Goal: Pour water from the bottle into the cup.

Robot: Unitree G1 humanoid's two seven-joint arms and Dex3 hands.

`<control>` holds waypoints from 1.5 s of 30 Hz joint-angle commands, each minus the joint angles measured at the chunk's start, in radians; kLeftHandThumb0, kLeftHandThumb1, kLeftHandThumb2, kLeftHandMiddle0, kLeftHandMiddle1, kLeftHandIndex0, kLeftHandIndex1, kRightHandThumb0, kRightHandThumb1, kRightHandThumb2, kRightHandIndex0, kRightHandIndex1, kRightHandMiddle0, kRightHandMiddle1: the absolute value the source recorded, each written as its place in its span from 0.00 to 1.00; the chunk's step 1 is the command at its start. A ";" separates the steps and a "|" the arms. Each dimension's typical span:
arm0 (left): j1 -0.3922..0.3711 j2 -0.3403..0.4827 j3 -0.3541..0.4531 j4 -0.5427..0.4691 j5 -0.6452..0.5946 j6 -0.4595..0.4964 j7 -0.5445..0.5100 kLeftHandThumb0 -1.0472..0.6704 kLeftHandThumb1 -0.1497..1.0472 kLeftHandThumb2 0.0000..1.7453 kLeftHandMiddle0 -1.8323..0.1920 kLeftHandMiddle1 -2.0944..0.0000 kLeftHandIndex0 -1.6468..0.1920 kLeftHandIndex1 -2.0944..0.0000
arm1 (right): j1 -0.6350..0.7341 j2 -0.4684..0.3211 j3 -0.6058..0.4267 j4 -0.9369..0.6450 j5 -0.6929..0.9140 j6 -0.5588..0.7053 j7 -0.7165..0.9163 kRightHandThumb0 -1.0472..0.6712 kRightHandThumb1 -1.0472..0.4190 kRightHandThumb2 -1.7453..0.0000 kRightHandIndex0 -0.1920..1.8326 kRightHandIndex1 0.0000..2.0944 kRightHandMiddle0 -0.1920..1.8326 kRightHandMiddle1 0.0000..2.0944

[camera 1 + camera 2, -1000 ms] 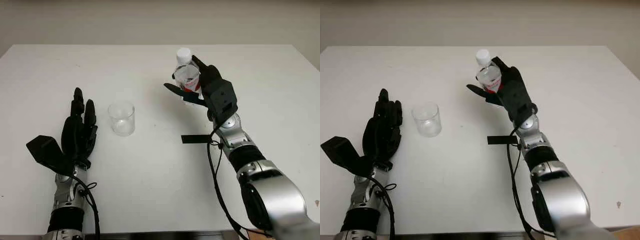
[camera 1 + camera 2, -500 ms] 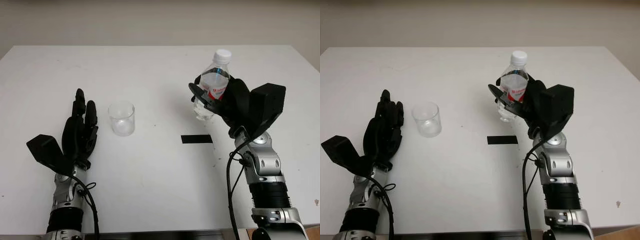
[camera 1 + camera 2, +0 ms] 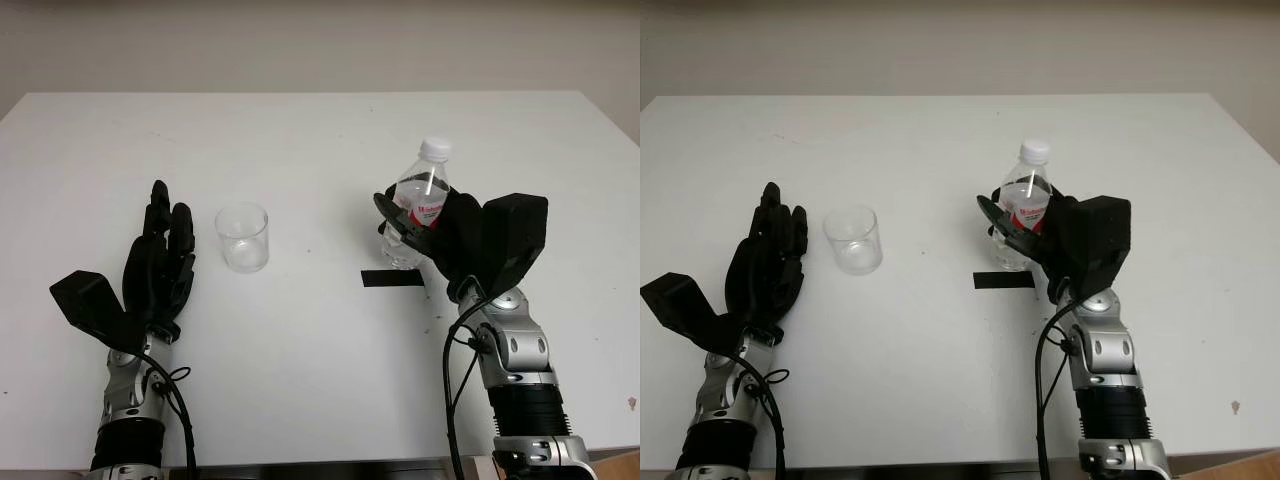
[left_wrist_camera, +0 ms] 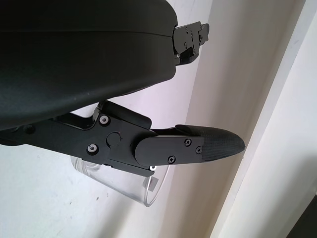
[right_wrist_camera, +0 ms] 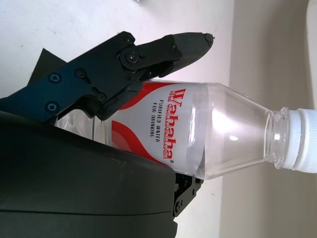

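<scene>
Right of centre, the right hand (image 3: 425, 235) grips the upright, capped bottle (image 3: 413, 215) by black tape (image 3: 393, 278); cup (image 3: 243, 237) centre-left beside the open left hand (image 3: 158, 268). Next, likely setting the bottle down, then releasing it

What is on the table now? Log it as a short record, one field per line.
bottle: upright, white cap on, red label
right hand: grasping the bottle
cup: clear, upright, apart from both hands
left hand: open, beside the cup
black tape strip: on the table, by the bottle's base
pour: not done
</scene>
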 commanded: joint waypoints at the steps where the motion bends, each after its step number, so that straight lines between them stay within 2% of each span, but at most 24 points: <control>1: 0.043 -0.015 0.002 0.023 -0.005 0.012 0.003 0.20 1.00 0.21 0.99 0.97 1.00 0.98 | -0.015 0.008 0.003 0.007 -0.009 -0.010 -0.007 0.39 0.00 0.76 0.79 1.00 0.56 1.00; 7: 0.048 -0.009 0.002 0.018 -0.006 0.013 -0.005 0.20 1.00 0.22 0.99 0.98 1.00 0.99 | -0.020 0.007 0.010 -0.003 -0.023 0.018 0.002 0.39 0.00 0.76 0.80 1.00 0.56 1.00; 12: 0.052 -0.012 0.001 0.013 -0.003 0.010 -0.002 0.21 1.00 0.23 0.99 0.97 1.00 0.99 | -0.008 -0.010 0.021 -0.029 -0.028 0.035 0.045 0.38 0.00 0.76 0.84 1.00 0.63 1.00; 17: 0.056 -0.009 0.001 0.009 -0.003 0.012 -0.002 0.21 1.00 0.23 0.99 0.97 1.00 0.99 | 0.014 -0.015 0.029 -0.026 -0.043 -0.003 0.063 0.38 0.00 0.77 0.84 1.00 0.64 1.00; 23: 0.058 -0.003 0.004 0.009 -0.003 0.012 -0.006 0.21 1.00 0.23 0.99 0.97 1.00 0.99 | 0.027 -0.020 0.024 -0.016 -0.035 -0.005 0.097 0.38 0.00 0.77 0.84 1.00 0.63 1.00; 26: 0.057 0.001 0.005 0.013 -0.003 0.012 -0.010 0.20 1.00 0.24 0.99 0.97 1.00 0.99 | 0.034 -0.025 0.029 -0.014 -0.035 -0.012 0.117 0.37 0.00 0.79 0.82 1.00 0.59 1.00; 27: 0.056 0.002 0.006 0.014 -0.003 0.014 -0.007 0.20 1.00 0.23 0.99 0.97 1.00 0.99 | 0.037 -0.025 0.031 -0.013 -0.037 -0.020 0.122 0.37 0.00 0.80 0.79 1.00 0.56 1.00; 31: 0.055 0.007 0.007 0.018 -0.001 0.011 -0.010 0.20 1.00 0.23 0.98 0.97 0.99 0.98 | 0.051 -0.021 0.046 0.002 -0.060 -0.075 0.116 0.31 0.00 0.90 0.54 1.00 0.39 1.00; 34: 0.053 0.013 0.012 0.021 -0.009 0.014 -0.021 0.21 1.00 0.23 0.99 0.97 1.00 0.98 | 0.066 -0.014 0.052 0.010 -0.069 -0.112 0.112 0.28 0.00 0.95 0.40 1.00 0.28 1.00; 38: 0.050 0.015 0.018 0.016 -0.012 0.024 -0.018 0.21 1.00 0.22 0.98 0.97 1.00 0.98 | 0.093 -0.016 0.064 0.024 -0.086 -0.172 0.108 0.25 0.01 0.97 0.22 1.00 0.17 1.00; 40: 0.049 0.017 0.020 0.013 -0.013 0.030 -0.015 0.21 1.00 0.21 0.98 0.97 0.99 0.98 | 0.104 -0.026 0.077 0.014 -0.104 -0.169 0.107 0.24 0.02 0.97 0.10 0.94 0.08 0.96; 42: 0.050 0.019 0.019 0.010 -0.015 0.033 -0.018 0.21 1.00 0.21 0.98 0.97 0.99 0.98 | 0.117 -0.041 0.092 -0.004 -0.127 -0.167 0.112 0.22 0.03 0.97 0.03 0.79 0.02 0.84; 43: 0.050 0.021 0.018 0.010 -0.014 0.032 -0.021 0.21 1.00 0.21 0.98 0.97 1.00 0.98 | 0.125 -0.046 0.095 -0.009 -0.131 -0.171 0.119 0.21 0.03 0.97 0.01 0.68 0.01 0.73; 44: 0.050 0.022 0.017 0.009 -0.013 0.032 -0.023 0.21 1.00 0.21 0.98 0.97 1.00 0.98 | 0.132 -0.049 0.096 -0.012 -0.130 -0.176 0.128 0.21 0.05 0.97 0.01 0.51 0.01 0.54; 45: 0.051 0.024 0.016 0.008 -0.012 0.032 -0.024 0.21 1.00 0.21 0.98 0.97 1.00 0.98 | 0.139 -0.052 0.096 -0.013 -0.130 -0.184 0.134 0.21 0.06 0.97 0.02 0.38 0.02 0.42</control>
